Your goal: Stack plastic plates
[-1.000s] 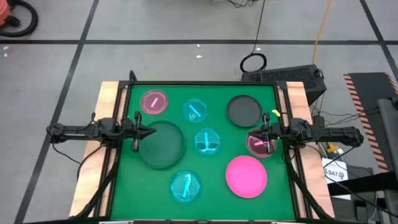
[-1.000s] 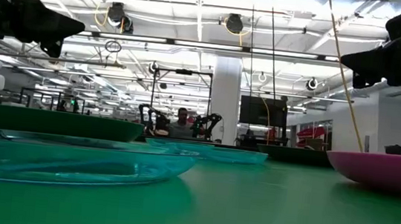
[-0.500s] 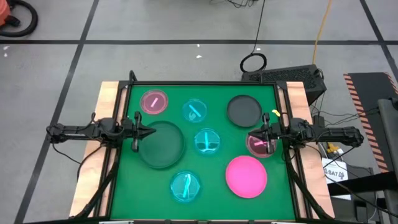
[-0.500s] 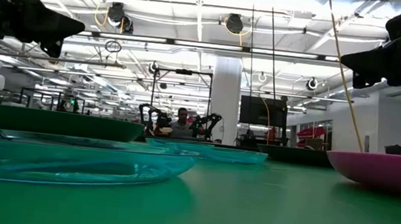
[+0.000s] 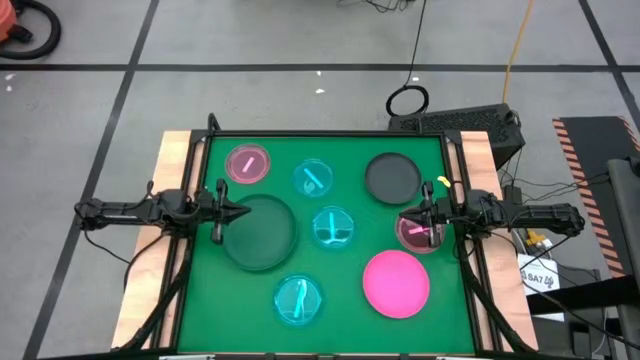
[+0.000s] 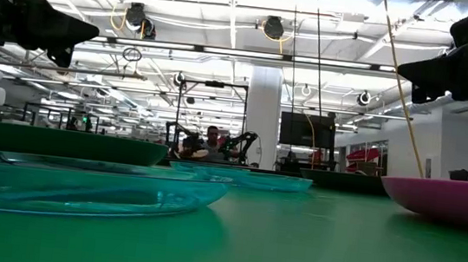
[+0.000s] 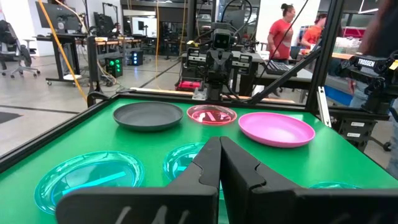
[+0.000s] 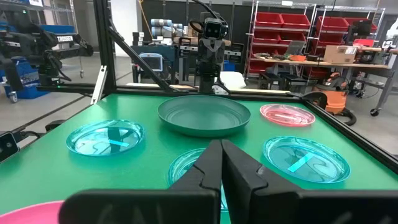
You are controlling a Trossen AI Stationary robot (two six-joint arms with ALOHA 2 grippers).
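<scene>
Eight plates lie singly on the green desk [image 5: 225, 310], none stacked. At the far left is a small pink plate [image 5: 248, 164]; right of it, along the far side, are a small cyan plate [image 5: 314, 178] and a dark grey plate [image 5: 392, 177]. The bigger dark green plate [image 5: 262, 232] sits at mid-left, and another cyan plate [image 5: 333, 227] lies at the centre. A second small pink plate [image 5: 415, 232] is at the right edge. Near the front are a third cyan plate [image 5: 298, 299] and, to its right, the opaque bright pink plate [image 5: 396, 283].

The left gripper [image 5: 230, 212] hangs over the left edge of the bigger green plate, its jaws closed on nothing, the two dark fingers pressed together in the left wrist view. The right gripper [image 5: 422, 216] hangs over the small pink plate at the right edge, its jaws likewise closed and empty. In the low view both arms sit well above the desk. People stand in the room beyond.
</scene>
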